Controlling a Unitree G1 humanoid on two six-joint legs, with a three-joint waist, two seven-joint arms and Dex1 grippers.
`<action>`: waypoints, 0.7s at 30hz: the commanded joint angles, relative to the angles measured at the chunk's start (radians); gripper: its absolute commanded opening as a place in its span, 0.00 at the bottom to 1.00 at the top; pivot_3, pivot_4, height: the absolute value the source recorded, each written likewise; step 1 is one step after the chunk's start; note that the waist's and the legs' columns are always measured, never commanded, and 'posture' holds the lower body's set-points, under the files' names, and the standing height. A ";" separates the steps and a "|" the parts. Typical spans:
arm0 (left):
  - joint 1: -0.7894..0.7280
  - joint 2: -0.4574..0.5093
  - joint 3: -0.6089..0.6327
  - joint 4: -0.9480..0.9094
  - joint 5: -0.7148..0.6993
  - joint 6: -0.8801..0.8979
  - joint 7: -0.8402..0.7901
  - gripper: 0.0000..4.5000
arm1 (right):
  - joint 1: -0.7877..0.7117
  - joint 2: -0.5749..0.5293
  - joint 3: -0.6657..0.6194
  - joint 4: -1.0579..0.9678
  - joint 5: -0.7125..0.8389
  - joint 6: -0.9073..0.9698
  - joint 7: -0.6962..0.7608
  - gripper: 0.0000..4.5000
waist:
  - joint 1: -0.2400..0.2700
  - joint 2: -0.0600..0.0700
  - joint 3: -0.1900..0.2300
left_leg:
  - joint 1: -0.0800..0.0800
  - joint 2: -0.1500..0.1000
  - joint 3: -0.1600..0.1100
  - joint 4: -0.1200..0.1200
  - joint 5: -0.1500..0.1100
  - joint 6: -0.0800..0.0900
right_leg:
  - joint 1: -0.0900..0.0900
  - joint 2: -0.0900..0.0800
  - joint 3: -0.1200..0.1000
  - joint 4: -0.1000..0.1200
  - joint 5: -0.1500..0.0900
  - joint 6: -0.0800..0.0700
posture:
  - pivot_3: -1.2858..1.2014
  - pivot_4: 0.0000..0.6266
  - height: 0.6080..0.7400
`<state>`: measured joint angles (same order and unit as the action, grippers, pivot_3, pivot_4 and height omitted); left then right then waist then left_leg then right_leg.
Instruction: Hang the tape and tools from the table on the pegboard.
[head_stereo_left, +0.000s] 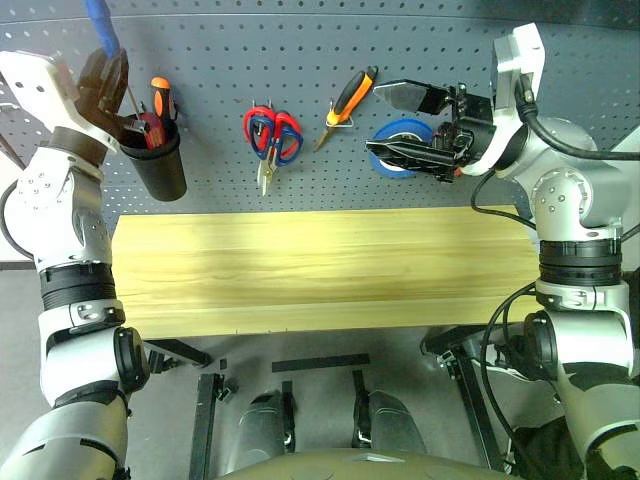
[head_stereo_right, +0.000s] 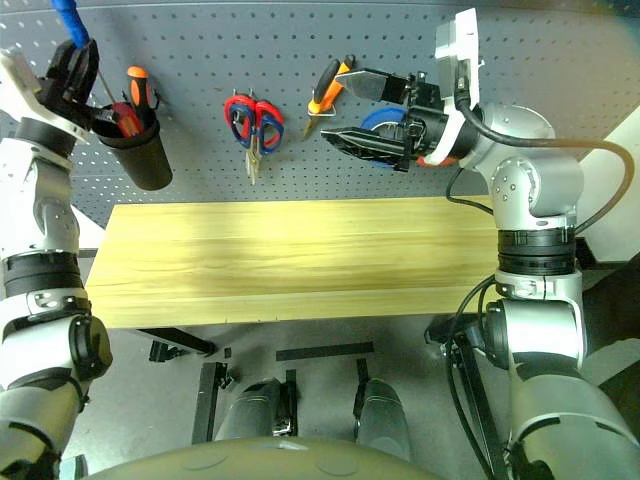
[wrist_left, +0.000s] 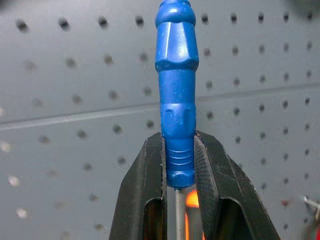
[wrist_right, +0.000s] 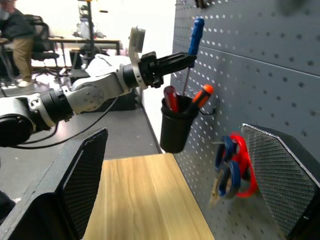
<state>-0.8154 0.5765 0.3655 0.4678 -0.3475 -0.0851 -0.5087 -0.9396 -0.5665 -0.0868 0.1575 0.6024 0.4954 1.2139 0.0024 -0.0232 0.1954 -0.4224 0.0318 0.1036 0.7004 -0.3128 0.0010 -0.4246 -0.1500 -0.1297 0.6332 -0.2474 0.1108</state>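
Observation:
My left gripper (wrist_left: 178, 137) is shut on the lower end of the slim blue-handled screwdriver (head_stereo_left: 102, 26), held upright against the pegboard (head_stereo_left: 230, 50). Its shaft points down into a black cup (head_stereo_left: 160, 158). My right gripper (head_stereo_left: 373, 119) stands open and level in front of the blue tape (head_stereo_left: 400, 126), which hangs on the pegboard. One finger lies across the ring. The orange-and-black pliers (head_stereo_left: 352, 93) hang just left of that gripper. The dark-blue scissors (head_stereo_left: 291, 147) hang further left, overlapping a red pair. The wooden table (head_stereo_left: 300, 270) lies below.
The black cup hangs on the pegboard and holds a red-handled (head_stereo_left: 148, 128) and an orange-handled screwdriver (head_stereo_left: 161, 97). Red scissors (head_stereo_left: 256, 124) share the hook area with the blue pair. In the right wrist view, a standing person (wrist_right: 17, 35) is far off in the room.

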 joint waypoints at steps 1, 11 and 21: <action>0.004 0.007 -0.005 -0.043 0.002 0.008 0.008 0.37 | -0.007 -0.012 -0.015 -0.043 0.005 -0.013 -0.006 1.00 | -0.006 0.000 0.000 | 0.000 0.000 0.000 0.000 0.000 0.000 | 0.000 0.000 0.000 0.000 0.000 0.000 | 0.53 0.17 0.94; 0.025 0.007 0.020 -0.198 -0.125 0.037 -0.093 0.96 | -0.007 -0.019 -0.021 -0.041 0.004 -0.017 -0.015 1.00 | -0.015 0.000 0.000 | 0.000 0.000 0.000 0.000 0.000 0.000 | 0.000 0.000 0.000 0.001 0.000 0.000 | 0.53 0.16 0.94; 0.270 0.178 0.056 -0.544 -0.556 0.510 -0.439 0.96 | 0.013 -0.092 -0.030 -0.013 0.005 0.018 0.022 1.00 | -0.018 0.002 -0.002 | 0.003 0.001 0.001 0.000 0.000 0.000 | 0.001 0.000 0.002 0.002 0.000 0.000 | 0.53 0.17 0.94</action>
<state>-0.5575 0.7306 0.4127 -0.0144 -0.8491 0.3758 -0.8927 -0.9291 -0.6446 -0.1004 0.1617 0.5947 0.5129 1.2248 -0.0151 -0.0215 0.1936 -0.4182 0.0325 0.1046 0.7008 -0.3128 0.0010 -0.4225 -0.1504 -0.1273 0.6354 -0.2475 0.1108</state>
